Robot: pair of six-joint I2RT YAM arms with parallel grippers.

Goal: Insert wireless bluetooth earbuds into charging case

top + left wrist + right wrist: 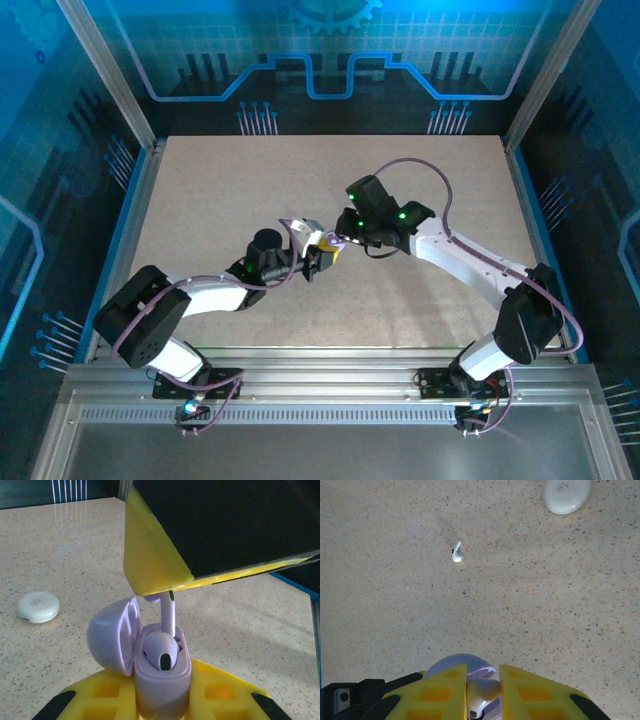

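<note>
My left gripper [162,702] is shut on the lavender charging case [162,680], which stands upright with its lid [112,635] swung open to the left. A pale lavender earbud [161,650] rests head-up in the case's opening, its stem pointing down into the case. My right gripper [483,692] is shut on another earbud [485,695], directly above the case's open body. A whitish earbud [457,552] lies loose on the table beyond. Both grippers meet mid-table, left gripper [316,260], right gripper [338,243].
A white round pebble-like piece [37,606] lies on the speckled table left of the case, and the same white piece [567,495] is far ahead in the right wrist view. A raised blue-edged rim [140,190] borders the table.
</note>
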